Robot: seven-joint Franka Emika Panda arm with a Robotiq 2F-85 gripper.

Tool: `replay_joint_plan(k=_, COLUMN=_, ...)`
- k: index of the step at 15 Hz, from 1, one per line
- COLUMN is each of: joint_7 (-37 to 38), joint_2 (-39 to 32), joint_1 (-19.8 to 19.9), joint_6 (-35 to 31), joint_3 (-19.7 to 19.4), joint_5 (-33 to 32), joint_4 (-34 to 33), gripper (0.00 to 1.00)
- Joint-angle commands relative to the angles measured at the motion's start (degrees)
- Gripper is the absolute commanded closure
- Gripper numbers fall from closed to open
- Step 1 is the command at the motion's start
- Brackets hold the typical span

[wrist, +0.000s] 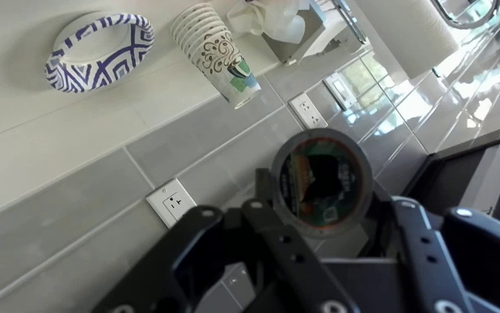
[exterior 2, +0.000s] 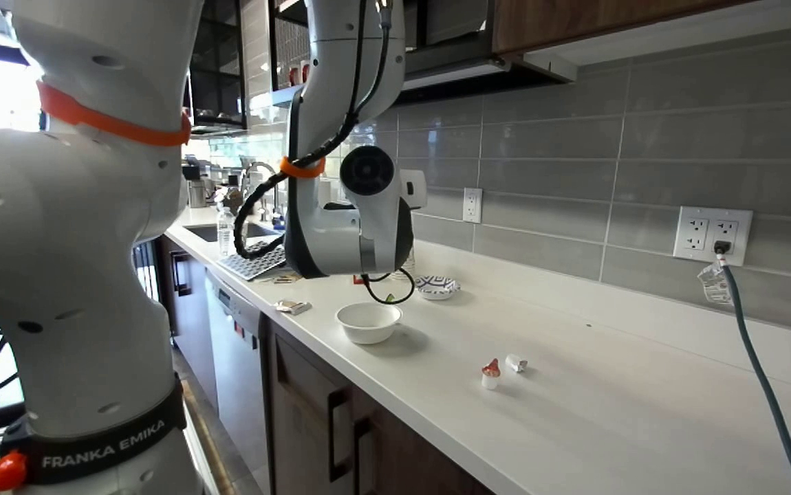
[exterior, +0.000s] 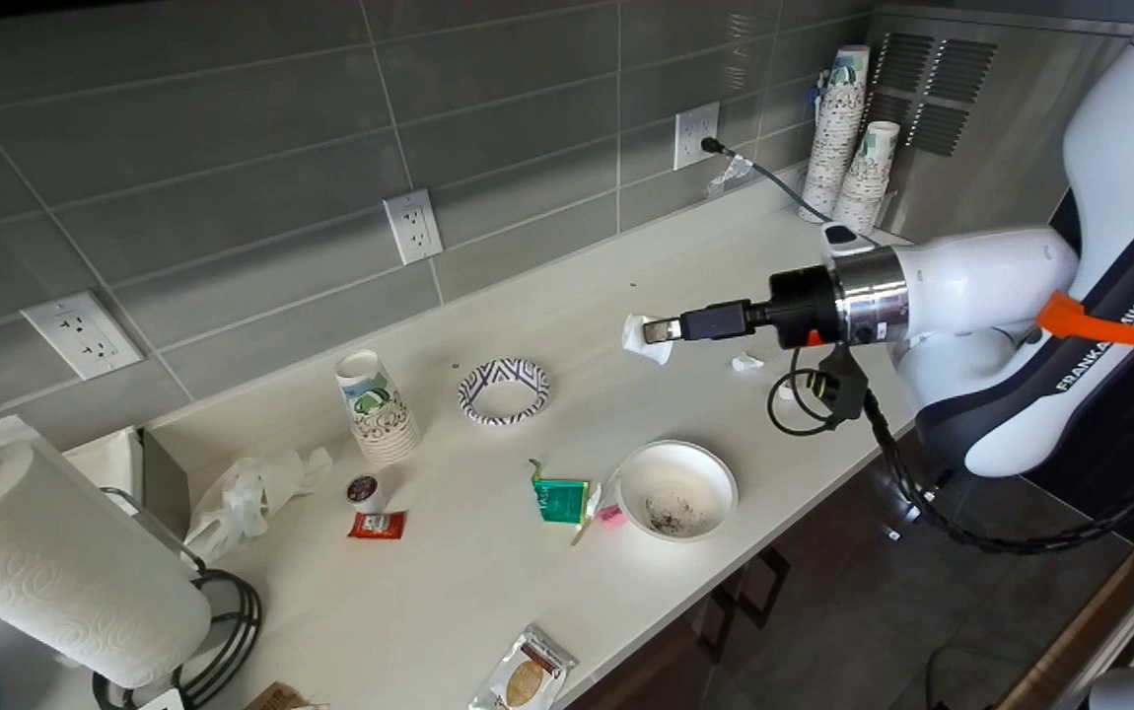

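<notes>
My gripper [exterior: 664, 330] is shut on a small white pod, which looks like a coffee pod [exterior: 636, 338], and holds it above the counter. In the wrist view the gripper [wrist: 321, 190] has one finger on each side of the pod [wrist: 324, 182]. The pod's round printed lid faces the camera and has a dark, ragged hole in it. The gripper and pod are hidden behind the arm in an exterior view [exterior 2: 368, 227]. Below and nearby are a white bowl [exterior: 677, 483] with dark grounds inside and a patterned paper bowl [exterior: 503, 365].
A stack of paper cups [exterior: 378, 409], another pod [exterior: 364, 491], a red packet [exterior: 377, 525] and a green packet [exterior: 561, 500] lie on the counter. A paper towel roll [exterior: 64, 572] stands at its end. Small scraps [exterior 2: 490, 375] lie near the arm. A cable [exterior 2: 760, 357] hangs from an outlet.
</notes>
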State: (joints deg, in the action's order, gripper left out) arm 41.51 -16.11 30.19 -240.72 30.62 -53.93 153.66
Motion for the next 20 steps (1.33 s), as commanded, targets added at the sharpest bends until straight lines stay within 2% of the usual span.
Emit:
replay_joint_plan(k=1, joint_7=0.9, joint_2=0.0, joint_1=-2.3, joint_6=-1.6, joint_3=-3.3, joint_5=-1.0, joint_4=0.0, gripper=0.51)
replay_joint_plan(k=3, joint_7=2.1, joint_2=0.1, joint_1=-5.3, joint_6=-1.9, joint_3=-7.2, joint_5=-1.9, joint_4=0.0, gripper=0.51)
replay_joint_plan(k=7, joint_7=2.4, joint_2=0.2, joint_1=-6.3, joint_6=-1.9, joint_3=-7.7, joint_5=-1.9, joint_4=0.0, gripper=0.51)
replay_joint_plan(k=8, joint_7=2.4, joint_2=0.2, joint_1=-6.3, joint_6=-1.9, joint_3=-7.7, joint_5=-1.9, joint_4=0.0, gripper=0.76)
replay_joint_plan(k=9, joint_7=4.6, joint_2=-1.8, joint_1=-0.6, joint_6=-1.7, joint_3=-1.1, joint_5=-1.8, joint_4=-2.2, gripper=0.76)
replay_joint_plan(k=10, joint_7=5.9, joint_2=-3.2, joint_1=3.3, joint_6=-1.6, joint_3=3.1, joint_5=-2.0, joint_4=-3.3, gripper=0.76)
replay_joint_plan(k=13, joint_7=5.9, joint_2=-6.9, joint_1=12.1, joint_6=-1.0, joint_3=11.4, joint_5=-2.0, joint_4=-3.4, gripper=0.76)
replay_joint_plan(k=17, joint_7=4.1, joint_2=-11.4, joint_1=20.2, joint_6=-0.9, joint_3=17.5, joint_5=-2.5, joint_4=-2.1, gripper=0.76)
replay_joint_plan(k=20, joint_7=3.4, joint_2=-15.1, joint_1=24.0, joint_6=-0.9, joint_3=20.3, joint_5=-3.0, joint_4=-1.5, gripper=0.76)
